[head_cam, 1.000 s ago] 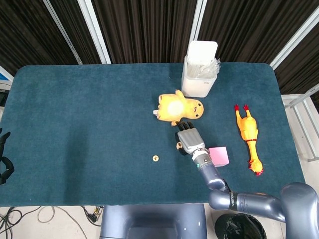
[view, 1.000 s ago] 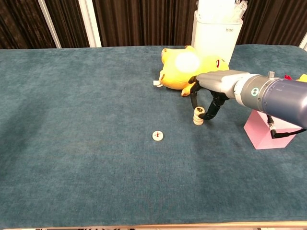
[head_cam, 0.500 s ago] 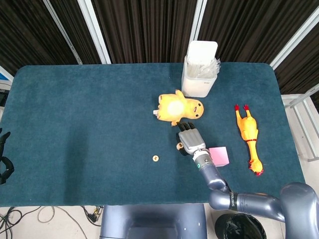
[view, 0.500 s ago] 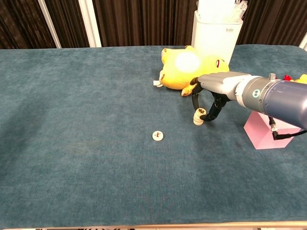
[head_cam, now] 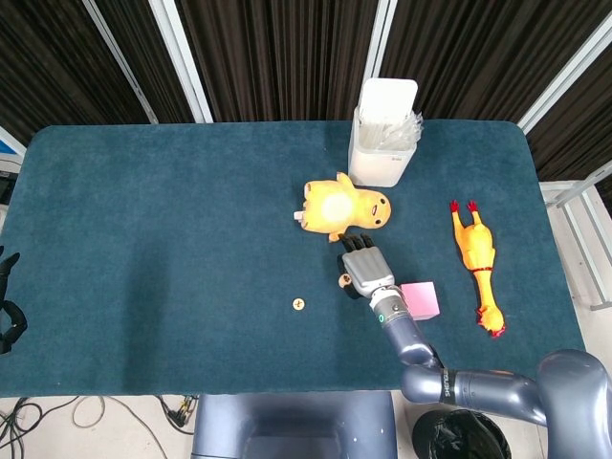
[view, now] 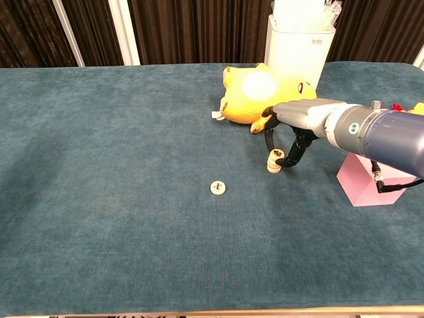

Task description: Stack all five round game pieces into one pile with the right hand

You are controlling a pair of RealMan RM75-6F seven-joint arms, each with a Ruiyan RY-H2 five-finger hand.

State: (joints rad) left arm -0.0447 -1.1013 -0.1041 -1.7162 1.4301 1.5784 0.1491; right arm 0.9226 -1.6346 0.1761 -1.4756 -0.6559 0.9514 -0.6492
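Several round pieces form a pale stack [view: 273, 161] just before the yellow plush [view: 255, 93]. The right hand [view: 296, 126] pinches its top piece. One marked piece [view: 217, 187] lies apart, left. A pink block [view: 368, 179] sits right.

Right hand [head_cam: 364, 269] is held palm-down over the blue table [head_cam: 172, 220], just below the yellow plush [head_cam: 342, 207]. A small pile [head_cam: 344, 280] shows at its left edge, touching. One lone piece [head_cam: 298, 304] lies apart, lower left. Pink block [head_cam: 420, 299], rubber chicken [head_cam: 476, 260] and white bin [head_cam: 384, 132] stand nearby. Left hand [head_cam: 8, 311] sits at the frame's left edge, off the table.
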